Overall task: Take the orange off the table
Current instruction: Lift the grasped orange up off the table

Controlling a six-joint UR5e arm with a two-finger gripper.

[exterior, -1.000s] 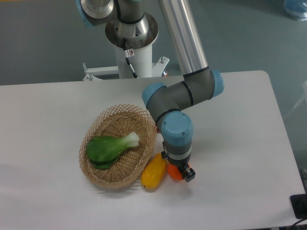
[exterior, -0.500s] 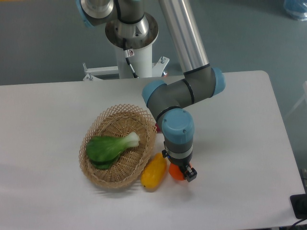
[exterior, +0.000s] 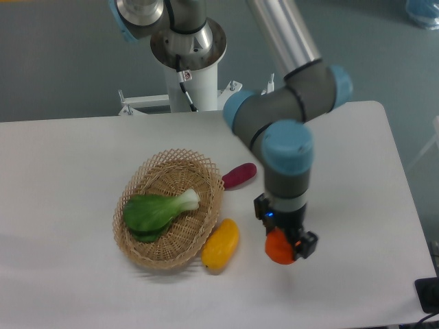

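The tool (exterior: 287,241) is clamped on the orange (exterior: 279,248), holding it over the white counter (exterior: 62,164), to the right of the yellow fruit (exterior: 221,243). A purple vegetable (exterior: 239,175) lies beside the wicker basket (exterior: 171,238), which holds a green leafy vegetable (exterior: 154,210). No writing can be read anywhere.

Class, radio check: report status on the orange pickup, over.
Tool shut on orange. Orange off the table, right of yellow fruit. Nothing in the way.
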